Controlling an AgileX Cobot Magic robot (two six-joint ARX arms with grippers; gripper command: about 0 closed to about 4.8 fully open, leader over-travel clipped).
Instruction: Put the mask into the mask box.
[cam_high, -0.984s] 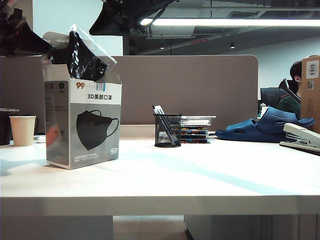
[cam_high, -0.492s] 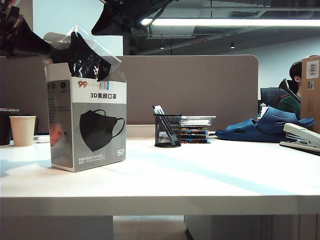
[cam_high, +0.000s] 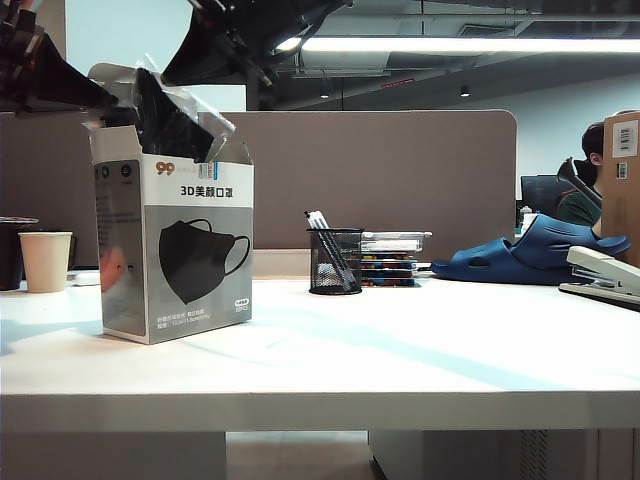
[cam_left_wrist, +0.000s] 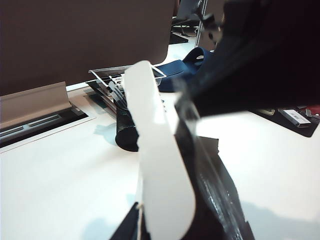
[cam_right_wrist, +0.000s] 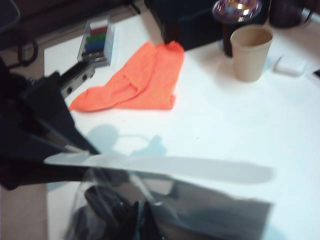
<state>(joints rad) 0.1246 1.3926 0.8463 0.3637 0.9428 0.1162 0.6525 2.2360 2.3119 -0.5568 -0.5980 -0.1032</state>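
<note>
Honestly, I'm worrying about the mask (cam_high: 170, 125): it's sitting half inside the mask box (cam_high: 175, 250), its wrapper poking above the flaps. The left gripper (cam_high: 85, 90) is pinching the box's rear flap (cam_left_wrist: 160, 165) with fingers pressed together; the right gripper (cam_high: 215, 50) is hovering above, fingers closed on nothing I can see. A crooked push could be snagging the wrapper or tipping the box on the counter (cam_high: 400, 350). Only the right wrist view is showing the orange cloth (cam_right_wrist: 135, 80).
</note>
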